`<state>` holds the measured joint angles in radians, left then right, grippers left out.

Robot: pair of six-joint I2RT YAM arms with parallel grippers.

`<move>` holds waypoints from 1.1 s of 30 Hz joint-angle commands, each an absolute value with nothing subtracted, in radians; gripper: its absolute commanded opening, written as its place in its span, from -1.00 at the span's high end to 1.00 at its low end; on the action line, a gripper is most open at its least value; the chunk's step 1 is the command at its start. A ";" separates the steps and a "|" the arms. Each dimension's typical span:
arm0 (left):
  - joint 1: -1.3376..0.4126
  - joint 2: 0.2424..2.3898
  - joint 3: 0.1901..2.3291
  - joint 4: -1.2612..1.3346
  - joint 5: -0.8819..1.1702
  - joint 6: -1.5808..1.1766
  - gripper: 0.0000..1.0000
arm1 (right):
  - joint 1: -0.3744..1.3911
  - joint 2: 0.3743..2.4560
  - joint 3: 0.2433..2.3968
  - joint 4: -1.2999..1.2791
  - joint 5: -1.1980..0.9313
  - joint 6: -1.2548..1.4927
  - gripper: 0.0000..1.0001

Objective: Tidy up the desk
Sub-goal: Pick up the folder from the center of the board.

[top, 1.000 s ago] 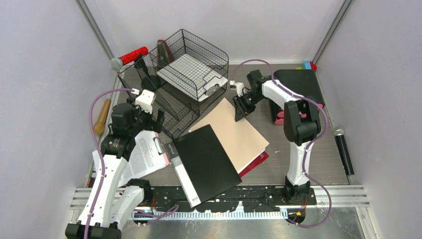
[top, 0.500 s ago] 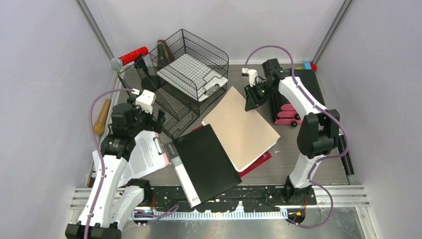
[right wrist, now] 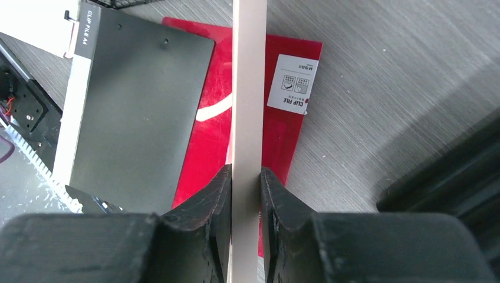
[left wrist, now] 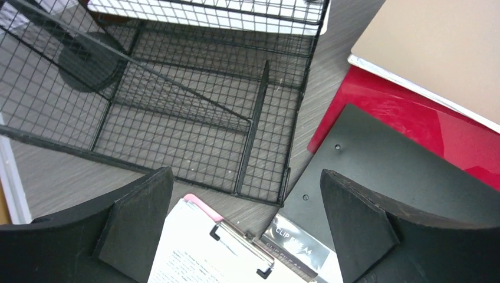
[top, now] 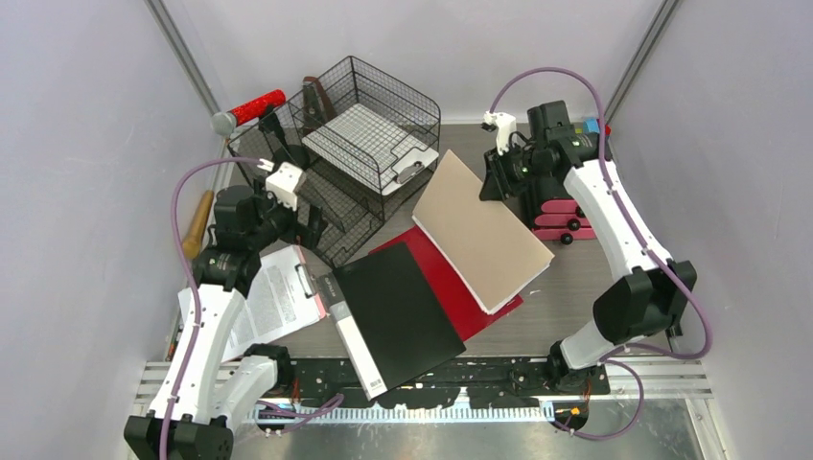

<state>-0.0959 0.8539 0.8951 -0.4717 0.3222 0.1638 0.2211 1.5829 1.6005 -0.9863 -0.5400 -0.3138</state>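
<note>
The grey wood-grain desk (top: 585,287) holds a pile of folders. My right gripper (top: 491,182) is shut on the edge of a tan folder (top: 484,233) and holds it tilted above a red folder (top: 458,287); in the right wrist view the tan folder (right wrist: 246,106) shows edge-on between the pads, with the red folder (right wrist: 283,135) below. A black clip file (top: 395,311) lies at the front centre. My left gripper (top: 299,222) is open and empty above a clipboard with paper (top: 273,299), also in the left wrist view (left wrist: 206,259), beside the wire-mesh tray rack (left wrist: 194,118).
The black wire-mesh rack (top: 336,153) stands at back left with a white clipboard in its upper tray. A black drawer unit with pink fronts (top: 561,206) is at back right. A red microphone (top: 249,108), a wooden handle (top: 197,225) and a black microphone (top: 662,287) lie at the sides.
My right gripper has risen and moved right and back with the tan folder, lifting its edge and uncovering the red folder. The left arm shifted slightly.
</note>
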 commanded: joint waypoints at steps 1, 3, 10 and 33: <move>-0.091 0.886 0.959 -0.444 0.430 0.144 -0.98 | 0.228 1.490 1.598 -0.930 -0.546 -0.258 0.99; -0.091 0.900 0.961 -0.435 0.446 0.129 -0.98 | 0.244 1.491 1.608 -0.943 -0.534 -0.253 0.99; -0.092 0.897 0.927 -0.400 0.454 0.109 -0.98 | 0.370 1.503 1.574 -0.961 -0.430 -0.231 0.99; -0.093 0.919 0.868 -0.310 0.566 0.106 -0.98 | 0.512 1.502 1.515 -0.957 -0.366 -0.311 0.99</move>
